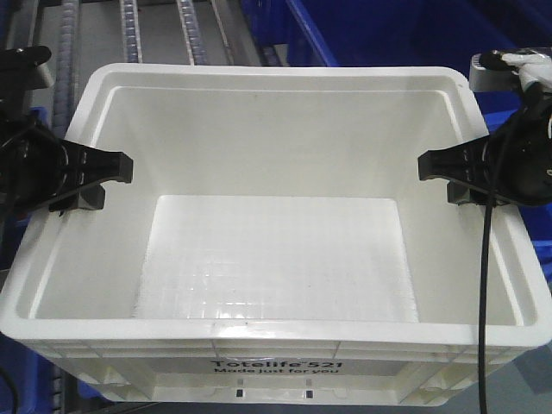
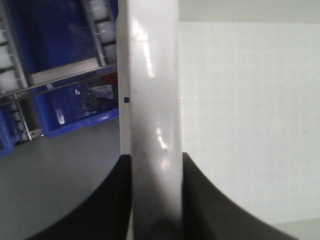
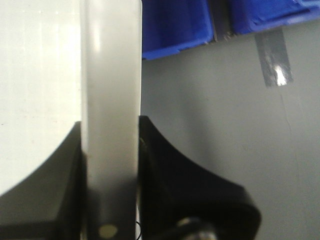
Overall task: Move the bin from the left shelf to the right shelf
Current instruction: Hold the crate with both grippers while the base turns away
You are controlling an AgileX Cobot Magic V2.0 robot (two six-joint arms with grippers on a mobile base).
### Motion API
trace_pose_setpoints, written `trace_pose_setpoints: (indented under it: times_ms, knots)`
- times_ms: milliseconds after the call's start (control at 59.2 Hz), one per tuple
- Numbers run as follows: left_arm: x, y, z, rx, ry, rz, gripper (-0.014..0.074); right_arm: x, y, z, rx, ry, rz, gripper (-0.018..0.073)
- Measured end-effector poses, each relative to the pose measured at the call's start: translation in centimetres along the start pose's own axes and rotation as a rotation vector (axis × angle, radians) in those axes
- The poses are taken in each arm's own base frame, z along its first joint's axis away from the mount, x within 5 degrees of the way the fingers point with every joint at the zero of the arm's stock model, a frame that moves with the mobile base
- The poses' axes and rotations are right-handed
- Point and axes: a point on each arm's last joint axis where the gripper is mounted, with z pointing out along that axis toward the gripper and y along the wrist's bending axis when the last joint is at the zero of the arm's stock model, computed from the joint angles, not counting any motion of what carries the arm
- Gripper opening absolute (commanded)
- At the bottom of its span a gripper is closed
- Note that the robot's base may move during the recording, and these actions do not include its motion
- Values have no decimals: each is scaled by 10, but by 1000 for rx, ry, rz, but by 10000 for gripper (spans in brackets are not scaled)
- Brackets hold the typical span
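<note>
Glossy white rectangular ribbed-rim plastic bin (image 1: 276, 259), left jaws and right jaws clamping its side walls; grey floor (image 3: 215, 125), blue plastic bins (image 3: 172, 25) beyond.

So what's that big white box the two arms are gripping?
The bin is a large white plastic tote, open-topped and empty, with a thick rim, ribbed outside, and black "Totelife 521 Made just for you" print on its near side. It is upright. The left pincer clamps its left wall, the right pincer its right wall.
</note>
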Motion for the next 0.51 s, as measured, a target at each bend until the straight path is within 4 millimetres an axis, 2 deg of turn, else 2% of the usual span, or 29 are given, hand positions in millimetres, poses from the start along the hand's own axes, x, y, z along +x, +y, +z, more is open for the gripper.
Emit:
trace_pose_setpoints:
  times_ms: [507]
  knots:
    - [0,0,0,2,-1,0,-6,0,0,0,1,1,0,0]
